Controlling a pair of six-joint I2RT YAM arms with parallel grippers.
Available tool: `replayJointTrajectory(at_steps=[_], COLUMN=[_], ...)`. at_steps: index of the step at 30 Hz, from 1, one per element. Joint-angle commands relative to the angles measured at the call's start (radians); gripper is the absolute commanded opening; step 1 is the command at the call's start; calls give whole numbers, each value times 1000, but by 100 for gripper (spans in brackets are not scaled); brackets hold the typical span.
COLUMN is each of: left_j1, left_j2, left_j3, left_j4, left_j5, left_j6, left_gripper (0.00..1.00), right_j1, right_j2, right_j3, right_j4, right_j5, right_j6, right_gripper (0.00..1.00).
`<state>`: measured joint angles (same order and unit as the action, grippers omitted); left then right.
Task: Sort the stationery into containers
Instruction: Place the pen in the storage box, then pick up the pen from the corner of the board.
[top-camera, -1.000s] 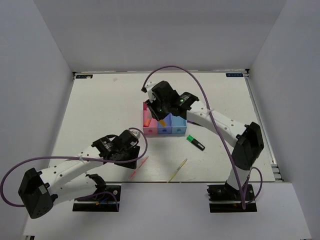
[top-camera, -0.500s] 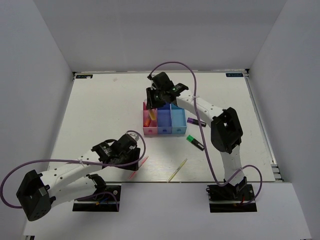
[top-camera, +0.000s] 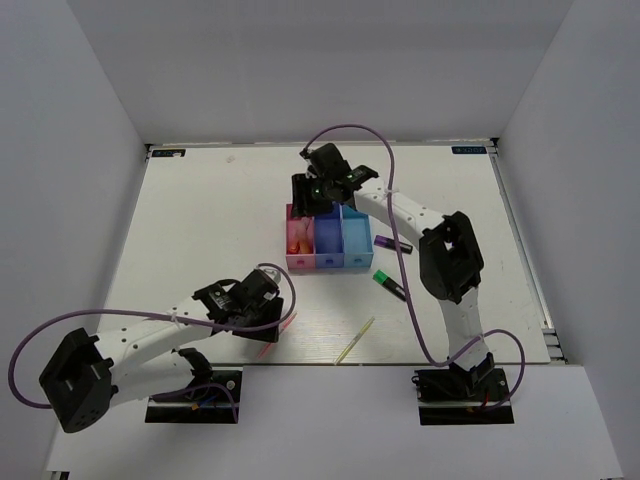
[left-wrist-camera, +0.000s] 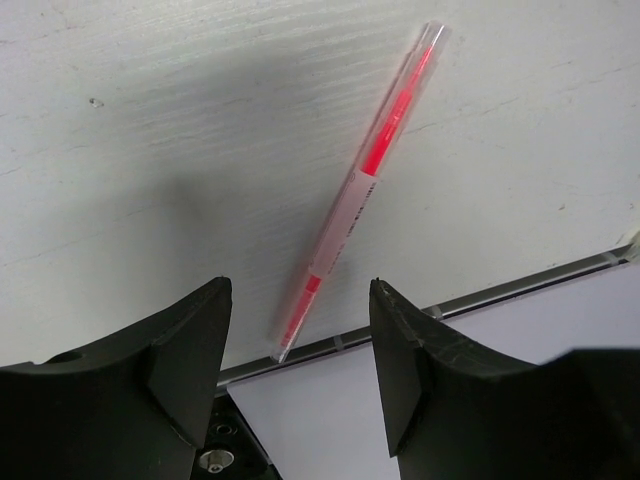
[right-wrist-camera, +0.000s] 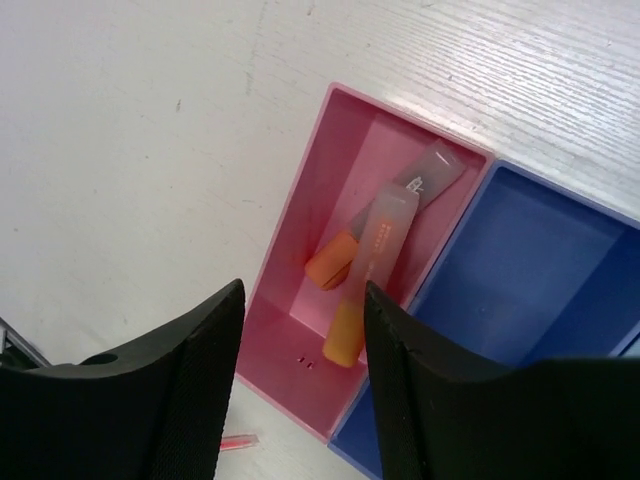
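The three joined bins stand mid-table: pink-red, dark blue, light blue. My right gripper hovers open and empty over the pink-red bin's far end. In that bin lie an orange highlighter and an orange-pink one. The dark blue bin looks empty. My left gripper is open just above the pink stick near the table's front edge. In the left wrist view the stick lies slantwise with its near end between the fingers.
A yellow-green stick lies near the front edge, right of the pink one. A green-black highlighter and a purple-black highlighter lie right of the bins. The table's metal front edge runs just beyond the pink stick.
My right gripper has moved from over the bins to the pink-red bin's far end, and an orange-pink highlighter now lies in that bin. My left gripper has shifted toward the pink stick.
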<state>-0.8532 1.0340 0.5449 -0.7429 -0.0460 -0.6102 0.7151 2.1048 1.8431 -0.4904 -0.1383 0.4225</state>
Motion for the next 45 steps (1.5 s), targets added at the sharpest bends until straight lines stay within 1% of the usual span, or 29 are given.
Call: replayJointTrajectory(at_steps=[1,4,5,7,8,9,11,12,13,17,20,21,22,26,27,29,30,31,32,33,35,36,37,39,40,42,43,44,45], left_j1=[-7,-17,-24,-30,-38,-41,-52,-56,-61,-79,-102,-119,-124,-142,-145,-159,-161,-164,-168,-168,-168,-167,-168,-167,-167,-146,-138,-107,-96], left_j2=[12,29,43,52,67,77,96,109,127,182,227,241,262,323,336,363,367,368,362,359,328,316,316,317,324,362,379,411,449], left_j3=[-2,12,18,27,32,39,50,56,56,70,78,79,79,69,66,69,79,90,125,141,218,245,332,392,452,580,610,665,714], left_j4=[43,48,48,51,54,51,57,57,62,66,60,53,48,54,65,65,51,44,33,8,-10,-39,-52,-75,-75,-91,-96,-96,-87], left_j5=[-11,-12,-17,-23,-26,-31,-38,-40,-44,-95,-141,-153,-173,-201,-199,-206,-210,-213,-216,-218,-221,-224,-229,-232,-238,-239,-235,-232,-220], left_j6=[6,16,17,23,26,30,39,43,49,50,46,38,32,6,-2,-8,-11,-11,-10,0,9,32,42,82,96,136,145,162,162], left_gripper=[68,68,68,67,67,67,65,65,64,58,49,42,40,29,21,12,4,0,0,0,0,0,0,0,0,0,0,0,0], right_j1=[-11,-11,-16,-20,-20,-29,-52,-63,-78,-134,-158,-169,-174,-206,-210,-217,-217,-217,-217,-217,-217,-218,-217,-217,-217,-217,-215,-217,-217], right_j2=[-9,-87,-106,-214,-242,-271,-383,-440,-468,-653,-751,-772,-788,-882,-899,-905,-917,-922,-930,-940,-963,-967,-986,-1009,-1025,-1023,-1019,-1016,-1011], right_j3=[28,7,-16,-76,-123,-183,-247,-359,-396,-638,-783,-804,-867,-936,-946,-959,-972,-978,-998,-1007,-1048,-1059,-1071,-1110,-1116,-1133,-1139,-1141,-1151], right_j4=[15,15,12,16,13,3,-16,-22,-20,-50,-59,-57,-53,-45,-65,-85,-118,-126,-143,-167,-180,-200,-203,-211,-218,-232,-235,-249,-246], right_j5=[-29,-46,-37,-23,-30,-24,-12,-1,6,-26,-58,-63,-64,-99,-116,-180,-231,-291,-323,-375,-414,-444,-457,-493,-507,-543,-558,-578,-586], right_j6=[-4,-62,-82,-163,-256,-281,-377,-395,-415,-519,-564,-580,-585,-597,-610,-634,-681,-741,-776,-914,-997,-1133,-1168,-1275,-1297,-1379,-1404,-1465,-1481], right_gripper=[54,41,30,18,8,2,0,0,0,6,19,23,25,26,26,41,49,57,69,72,73,73,73,73,71,60,48,23,14])
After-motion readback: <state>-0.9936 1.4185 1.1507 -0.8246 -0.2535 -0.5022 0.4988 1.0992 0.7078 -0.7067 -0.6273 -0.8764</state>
